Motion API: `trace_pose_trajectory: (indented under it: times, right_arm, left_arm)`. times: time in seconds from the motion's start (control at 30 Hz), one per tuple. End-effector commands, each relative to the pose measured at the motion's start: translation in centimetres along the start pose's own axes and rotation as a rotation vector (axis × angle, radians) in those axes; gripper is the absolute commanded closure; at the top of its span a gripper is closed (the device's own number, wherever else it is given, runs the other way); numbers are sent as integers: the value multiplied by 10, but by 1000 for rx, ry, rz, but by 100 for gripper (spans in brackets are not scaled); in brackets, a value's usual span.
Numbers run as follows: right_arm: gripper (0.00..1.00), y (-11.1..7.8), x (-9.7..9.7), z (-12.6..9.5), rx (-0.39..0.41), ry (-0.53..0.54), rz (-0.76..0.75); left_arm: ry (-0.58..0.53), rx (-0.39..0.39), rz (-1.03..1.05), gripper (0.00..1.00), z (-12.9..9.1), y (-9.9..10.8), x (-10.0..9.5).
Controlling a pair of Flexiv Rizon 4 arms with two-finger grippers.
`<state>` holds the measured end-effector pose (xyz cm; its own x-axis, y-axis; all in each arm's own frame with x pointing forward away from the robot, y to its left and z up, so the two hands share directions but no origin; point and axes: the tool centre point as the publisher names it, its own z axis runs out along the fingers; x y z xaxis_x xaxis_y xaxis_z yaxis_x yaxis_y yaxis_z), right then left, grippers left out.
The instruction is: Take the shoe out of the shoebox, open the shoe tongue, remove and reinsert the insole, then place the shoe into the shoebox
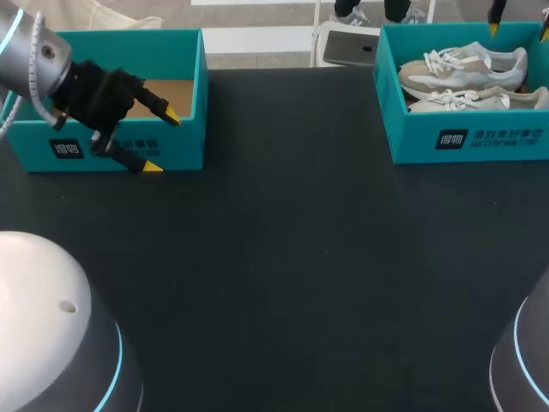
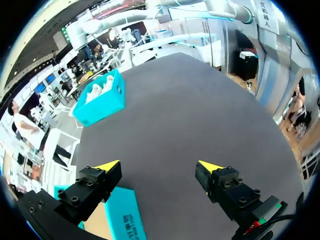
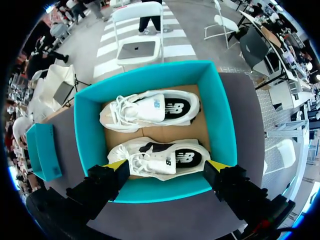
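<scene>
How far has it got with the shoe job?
Both white lace-up sneakers lie in the turquoise cardboard shoebox. The right gripper hovers open above them; the left gripper is open by the other turquoise box. Nothing is held. This fits a stage before lifting a shoe, or after returning it.

A teal shoebox point(image 3: 220, 125) on a dark table point(image 3: 240, 90) holds two pale shoes point(image 3: 150, 110) lying side by side; the right gripper point(image 3: 166, 165), fingers spread, apparently hovers over the nearer shoe point(image 3: 160, 159).
</scene>
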<state>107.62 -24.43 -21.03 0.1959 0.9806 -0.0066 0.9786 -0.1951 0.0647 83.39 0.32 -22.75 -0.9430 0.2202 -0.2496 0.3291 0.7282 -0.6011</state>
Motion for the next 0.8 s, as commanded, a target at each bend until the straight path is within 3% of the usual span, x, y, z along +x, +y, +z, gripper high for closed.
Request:
trace_pose_trajectory:
  times: [0.03,0.07,0.13,0.3,0.43,0.63,0.8]
  right_arm:
    - [0,-12,7,-3,43,-14,-6]
    - [0,-16,9,-4,60,-15,-17]
    - [0,-24,11,-6,74,-15,-11]
    - [0,-44,18,-15,101,12,-4]
    - [0,-62,24,-24,93,29,7]
    - [0,-85,28,-30,98,16,3]
    - [0,-101,29,-31,104,1,-7]
  left_arm:
    - [-177,-283,-444,0,-8,-20,-2]
    - [-154,-310,-546,0,-9,-21,-8]
    - [-238,-373,-689,0,-9,-23,-18]
    - [-470,-417,-917,0,-12,-29,-36]
    - [-556,-430,-1126,0,-18,-28,-51]
    - [-758,-440,-1376,0,-36,-7,-68]
    - [-808,-451,-1517,0,-51,14,-83]
